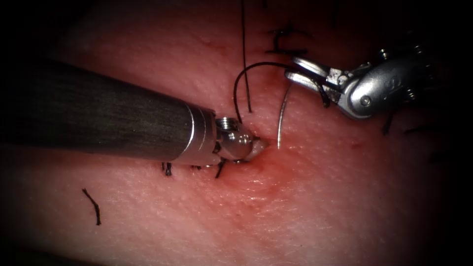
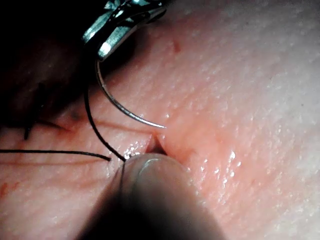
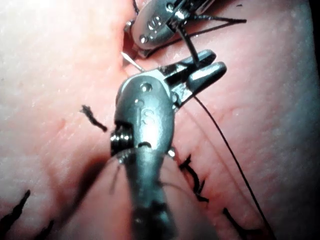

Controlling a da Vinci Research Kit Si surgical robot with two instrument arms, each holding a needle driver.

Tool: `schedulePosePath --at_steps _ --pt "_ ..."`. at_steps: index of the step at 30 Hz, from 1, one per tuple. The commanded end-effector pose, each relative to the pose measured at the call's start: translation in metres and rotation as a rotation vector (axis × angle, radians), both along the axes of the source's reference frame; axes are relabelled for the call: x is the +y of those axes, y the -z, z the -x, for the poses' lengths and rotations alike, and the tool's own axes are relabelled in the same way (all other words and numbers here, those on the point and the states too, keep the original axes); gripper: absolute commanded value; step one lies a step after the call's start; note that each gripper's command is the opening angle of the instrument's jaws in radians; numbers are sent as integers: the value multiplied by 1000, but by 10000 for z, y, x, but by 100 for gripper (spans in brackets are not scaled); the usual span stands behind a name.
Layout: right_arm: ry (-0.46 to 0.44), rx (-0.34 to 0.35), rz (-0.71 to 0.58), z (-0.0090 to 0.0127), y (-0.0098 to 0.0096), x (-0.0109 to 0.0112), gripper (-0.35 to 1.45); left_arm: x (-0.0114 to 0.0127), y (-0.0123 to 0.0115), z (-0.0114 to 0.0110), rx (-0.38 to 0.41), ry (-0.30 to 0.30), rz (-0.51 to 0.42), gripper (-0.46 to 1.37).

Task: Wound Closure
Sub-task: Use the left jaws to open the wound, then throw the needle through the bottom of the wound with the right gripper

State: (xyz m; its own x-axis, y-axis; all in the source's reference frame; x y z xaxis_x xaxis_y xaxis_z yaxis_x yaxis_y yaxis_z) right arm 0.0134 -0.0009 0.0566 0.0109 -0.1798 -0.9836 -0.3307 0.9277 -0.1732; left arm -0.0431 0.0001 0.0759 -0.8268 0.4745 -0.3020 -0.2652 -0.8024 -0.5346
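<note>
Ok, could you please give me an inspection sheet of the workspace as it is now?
Surface: tissue, moist, with red fluid around the cut.
Job's things: needle looks out of the tissue, with its tip close above it by the cut; thread arcs between the two tools.
Clutter: loose thread end on the tissue at the left; stitches.
Grippers: right tool is shut on the needle near its rear end; left tool presses its tip on the tissue, and what it holds cannot be told.
Cables: nothing seen.
Surroundings: nothing seen.
</note>
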Motion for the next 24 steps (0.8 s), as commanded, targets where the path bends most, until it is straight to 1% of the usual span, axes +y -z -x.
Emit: schedulePosePath --at_steps 1,7,15,18,24 --pt "-6 4 6 -1 -1 -1 -35 0 0 0 4 2 8 128" --pt "0 -13 32 -8 -12 -4 -35 0 0 0 1 1 3 132" --pt "-3 -23 63 -14 -15 -4 -35 0 1 1 -1 3 3 132" --pt "0 -21 69 -17 -18 -8 -35 0 1 1 -1 3 3 133" --pt "9 -19 91 -21 -28 -23 -35 -1 2 1 -2 2 3 133"
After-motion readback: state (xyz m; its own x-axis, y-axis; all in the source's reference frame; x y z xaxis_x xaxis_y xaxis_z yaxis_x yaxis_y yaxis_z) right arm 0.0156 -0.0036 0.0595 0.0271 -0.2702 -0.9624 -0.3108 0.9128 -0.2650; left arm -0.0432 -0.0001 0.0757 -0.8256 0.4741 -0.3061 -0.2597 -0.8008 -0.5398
